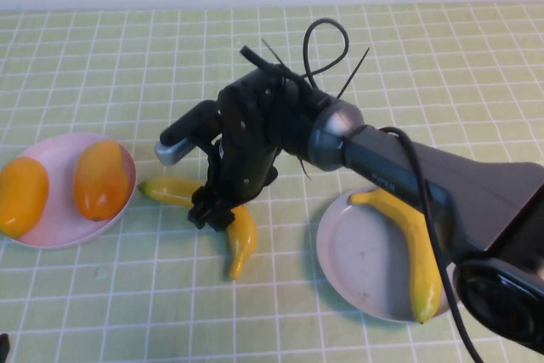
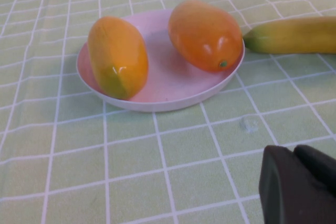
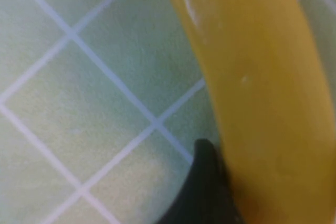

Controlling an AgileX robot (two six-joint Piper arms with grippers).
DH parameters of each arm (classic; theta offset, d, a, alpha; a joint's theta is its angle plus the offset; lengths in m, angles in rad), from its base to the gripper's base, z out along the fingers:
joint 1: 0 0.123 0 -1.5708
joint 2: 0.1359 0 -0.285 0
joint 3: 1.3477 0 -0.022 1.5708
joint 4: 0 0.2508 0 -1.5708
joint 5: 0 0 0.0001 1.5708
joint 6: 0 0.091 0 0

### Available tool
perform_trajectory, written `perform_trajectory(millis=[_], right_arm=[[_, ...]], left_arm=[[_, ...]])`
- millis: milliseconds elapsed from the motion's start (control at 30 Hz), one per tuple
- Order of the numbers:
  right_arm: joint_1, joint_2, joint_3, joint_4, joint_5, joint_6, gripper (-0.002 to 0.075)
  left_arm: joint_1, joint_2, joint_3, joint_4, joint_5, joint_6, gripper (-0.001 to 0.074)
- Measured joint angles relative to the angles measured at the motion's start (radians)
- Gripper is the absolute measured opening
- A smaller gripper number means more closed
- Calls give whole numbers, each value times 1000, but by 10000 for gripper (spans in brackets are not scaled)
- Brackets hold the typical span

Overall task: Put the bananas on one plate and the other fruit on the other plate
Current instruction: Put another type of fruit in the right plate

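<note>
At the middle of the green checked table (image 1: 425, 48), the right gripper (image 1: 212, 210) reaches down over a loose banana (image 1: 240, 240) that lies on the cloth between the two plates. Its fingers stand apart, one on either side of the banana's bend; in the right wrist view one dark fingertip (image 3: 207, 192) sits right against the yellow skin, though a firm grip cannot be told. The second banana (image 1: 416, 248) lies across the grey-blue plate (image 1: 357, 252) toward the table's right edge. Both mango-like fruits (image 1: 102, 178) rest on the pink plate (image 1: 64, 227) near the left edge. The left gripper (image 2: 296, 184), fingers together and empty, hangs near the table's near left corner, just short of that plate.
</note>
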Motion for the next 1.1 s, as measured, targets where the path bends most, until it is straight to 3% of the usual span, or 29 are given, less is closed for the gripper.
perform_trajectory(millis=[200, 300, 367, 700, 833, 1100], right_arm=[[0, 18, -12, -9, 13, 0, 472], [0, 20, -18, -15, 16, 0, 393], [0, 20, -18, -9, 18, 0, 298], [2, -129, 14, -58, 126, 151, 305], [-6, -276, 147, -120, 145, 251, 305], [-79, -556, 610, -152, 36, 475, 305]], left_arm=[[0, 0, 0, 0, 0, 0, 2], [0, 0, 0, 0, 0, 0, 2], [0, 0, 0, 0, 0, 0, 2], [0, 0, 0, 0, 0, 0, 2], [0, 0, 0, 0, 0, 0, 2], [0, 0, 0, 0, 0, 0, 2]])
